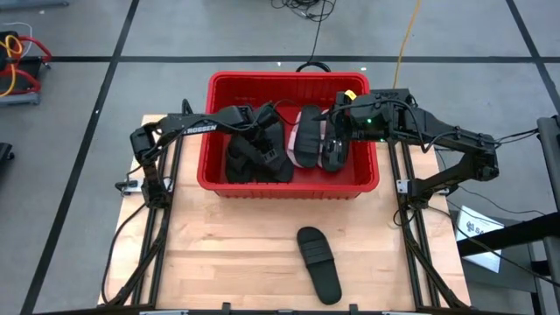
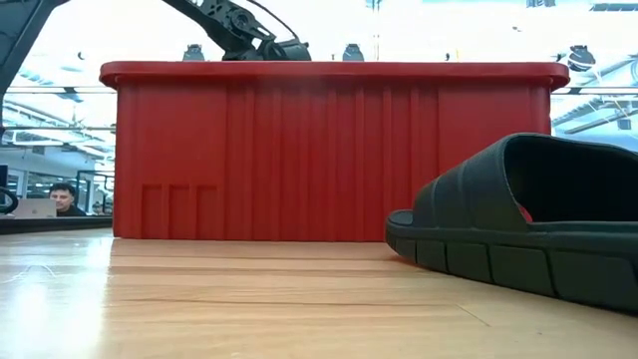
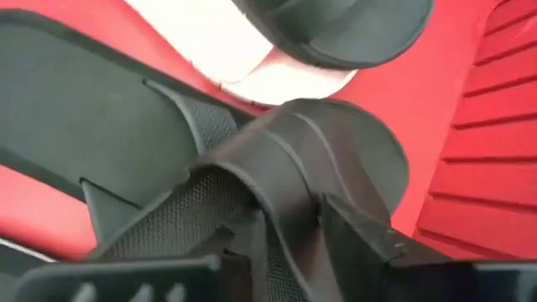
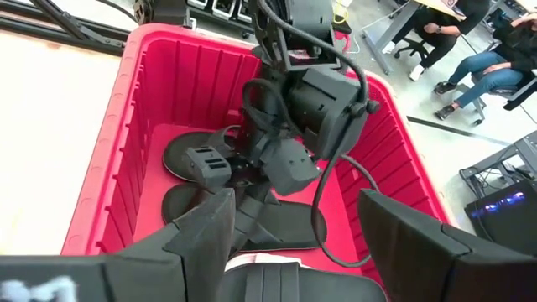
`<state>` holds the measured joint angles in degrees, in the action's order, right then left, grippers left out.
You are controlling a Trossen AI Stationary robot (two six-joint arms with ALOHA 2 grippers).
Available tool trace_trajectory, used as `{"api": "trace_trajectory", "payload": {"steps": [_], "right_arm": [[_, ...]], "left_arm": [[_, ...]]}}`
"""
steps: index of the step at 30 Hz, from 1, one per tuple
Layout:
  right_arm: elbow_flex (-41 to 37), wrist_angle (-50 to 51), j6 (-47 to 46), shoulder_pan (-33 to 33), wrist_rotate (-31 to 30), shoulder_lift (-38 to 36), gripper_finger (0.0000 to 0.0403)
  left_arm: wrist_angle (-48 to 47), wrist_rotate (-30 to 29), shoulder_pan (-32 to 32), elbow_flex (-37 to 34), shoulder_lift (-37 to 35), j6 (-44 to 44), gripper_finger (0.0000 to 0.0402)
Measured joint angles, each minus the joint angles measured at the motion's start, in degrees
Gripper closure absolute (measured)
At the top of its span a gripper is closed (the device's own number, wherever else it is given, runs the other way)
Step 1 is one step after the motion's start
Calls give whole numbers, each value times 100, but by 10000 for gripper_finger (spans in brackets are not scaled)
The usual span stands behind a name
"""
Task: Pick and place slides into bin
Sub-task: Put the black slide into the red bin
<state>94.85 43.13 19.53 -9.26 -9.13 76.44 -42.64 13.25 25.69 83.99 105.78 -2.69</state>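
One black slide (image 1: 318,263) lay alone on the wooden table (image 1: 227,254), at the near edge and well apart from the bin (image 1: 219,179). Its long axis ran from the bin side toward the near edge, tilted slightly toward the right arm's side. In the low view its strap arch faced the camera, with the ribbed red wall of the bin behind it.

Beyond it, the bin stood at the middle of the table and held the other slides: several black ones (image 1: 258,157) on the left arm's side and a pink one (image 1: 308,118) partly covered by black slides near the centre.

The left gripper (image 1: 262,131) was down inside the bin among the black slides. Its wrist view showed a black strap (image 3: 277,176) just ahead of the fingers, but whether they were clamped on anything could not be told. The right gripper (image 1: 337,131) hung over the bin's right half with its fingers (image 4: 201,226) spread apart and nothing held between them.

Judgement: the lone slide lay on the near side of both grippers, somewhat closer to the right arm. The right gripper, already spread, appeared better placed to retrieve it, closing across the slide's narrow width.
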Motion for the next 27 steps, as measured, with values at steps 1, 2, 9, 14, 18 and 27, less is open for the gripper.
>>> {"api": "trace_trajectory", "payload": {"steps": [1,2,9,14,18,27], "right_arm": [[0,-2,0,0,0,-2,161],[0,-2,0,0,-2,-2,161],[0,0,-1,0,-2,-1,161],[0,-1,0,0,-3,0,161],[0,-2,-4,0,-4,0,161],[0,-2,-85,0,-2,0,161]], "left_arm": [[-10,-20,0,0,3,22,308],[-3,-11,-1,0,-8,69,322],[-8,14,12,0,-41,136,392],[-172,-45,76,-7,-311,425,397],[-439,-335,171,-7,-804,767,398],[-1102,-680,431,-2,-2018,1615,399]]}}
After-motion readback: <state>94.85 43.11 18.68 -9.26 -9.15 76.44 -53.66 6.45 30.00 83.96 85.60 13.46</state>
